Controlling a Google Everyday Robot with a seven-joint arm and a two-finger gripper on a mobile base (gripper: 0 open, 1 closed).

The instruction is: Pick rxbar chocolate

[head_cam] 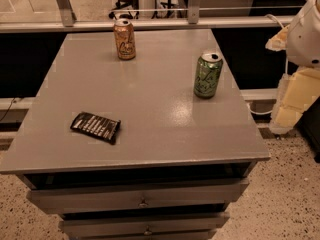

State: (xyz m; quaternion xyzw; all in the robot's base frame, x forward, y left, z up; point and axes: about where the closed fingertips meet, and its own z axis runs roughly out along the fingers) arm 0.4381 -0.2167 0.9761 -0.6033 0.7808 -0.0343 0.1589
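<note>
The rxbar chocolate (95,126) is a flat black wrapper with rows of white lettering. It lies on the front left part of the grey table top (150,94), turned slightly askew. My arm, white with pale yellow parts, shows at the right edge of the camera view. My gripper (290,109) hangs beside the table's right side, well to the right of the bar and not touching anything on the table.
A green can (208,75) stands upright near the table's right edge. An orange-gold can (124,39) stands upright at the back, left of centre. Drawers (142,199) sit under the top at the front. A railing (150,24) runs behind the table.
</note>
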